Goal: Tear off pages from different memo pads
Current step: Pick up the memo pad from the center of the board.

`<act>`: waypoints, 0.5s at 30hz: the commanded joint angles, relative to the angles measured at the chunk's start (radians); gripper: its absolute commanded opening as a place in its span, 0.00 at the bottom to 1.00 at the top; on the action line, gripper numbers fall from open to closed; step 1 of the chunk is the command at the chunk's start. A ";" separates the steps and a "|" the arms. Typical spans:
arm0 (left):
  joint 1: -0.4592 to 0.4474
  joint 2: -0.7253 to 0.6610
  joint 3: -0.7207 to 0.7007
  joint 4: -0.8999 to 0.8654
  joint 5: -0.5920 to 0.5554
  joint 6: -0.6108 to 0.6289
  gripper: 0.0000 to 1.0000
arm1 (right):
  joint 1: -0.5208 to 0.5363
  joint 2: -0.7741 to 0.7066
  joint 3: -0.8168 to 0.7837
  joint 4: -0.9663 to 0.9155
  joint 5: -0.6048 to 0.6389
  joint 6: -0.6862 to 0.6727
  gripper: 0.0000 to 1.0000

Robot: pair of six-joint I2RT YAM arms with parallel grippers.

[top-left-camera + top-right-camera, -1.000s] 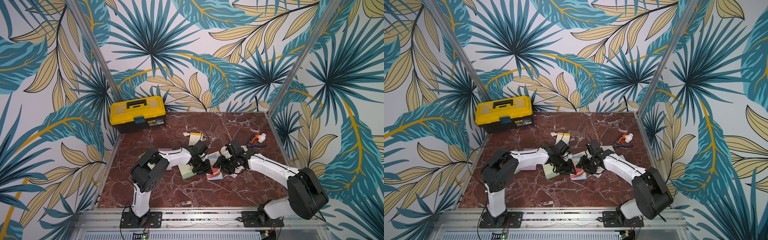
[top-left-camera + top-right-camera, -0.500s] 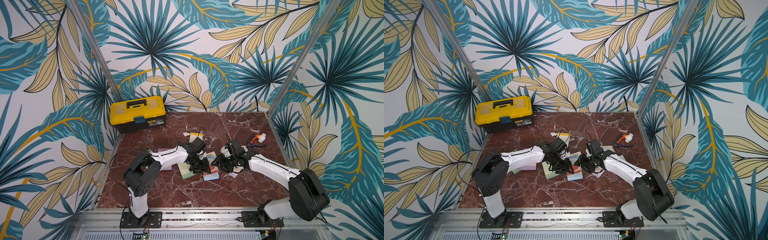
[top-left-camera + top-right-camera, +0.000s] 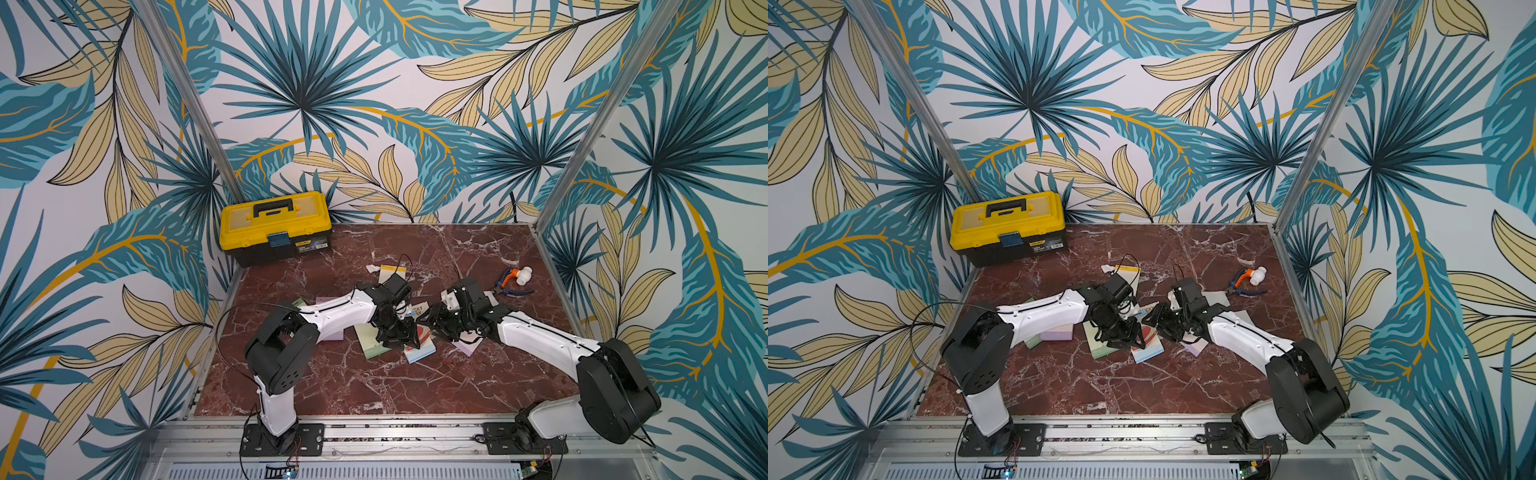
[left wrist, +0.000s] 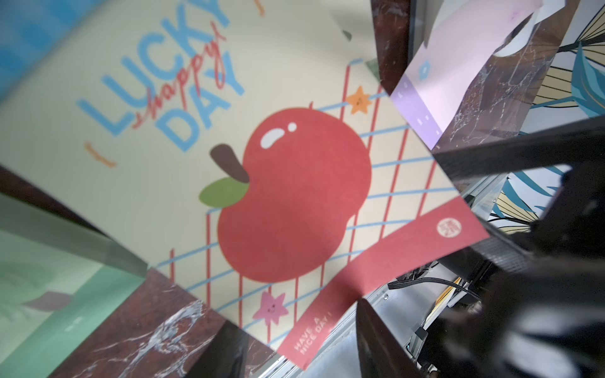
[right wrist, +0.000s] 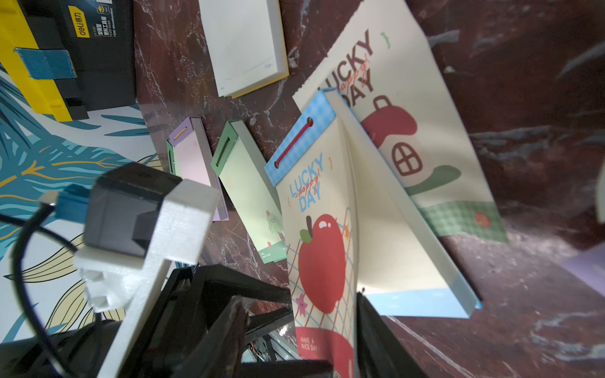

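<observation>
My right gripper and left gripper stand parted, clamping nothing I think, at the free end of the apple page, raised off its pad for tearing.

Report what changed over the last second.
The left arm's elbow swung outward. The blue-topped apple-print memo pad and the right gripper shifted slightly toward the left arm. No clear grab or release. The yellow toolbox and pale green memo pad stayed put.
</observation>
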 commanded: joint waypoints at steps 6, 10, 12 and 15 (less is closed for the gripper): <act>-0.001 -0.021 0.023 -0.021 -0.017 0.042 0.52 | 0.010 -0.002 -0.029 -0.012 -0.014 -0.006 0.55; -0.001 -0.026 0.026 -0.036 -0.019 0.050 0.52 | 0.011 0.002 -0.025 -0.012 -0.013 -0.008 0.55; 0.000 -0.027 0.031 -0.042 -0.020 0.054 0.52 | 0.010 0.005 -0.022 -0.020 -0.010 -0.012 0.55; -0.001 -0.027 0.039 -0.056 -0.024 0.061 0.52 | 0.010 0.009 -0.019 -0.026 -0.009 -0.016 0.55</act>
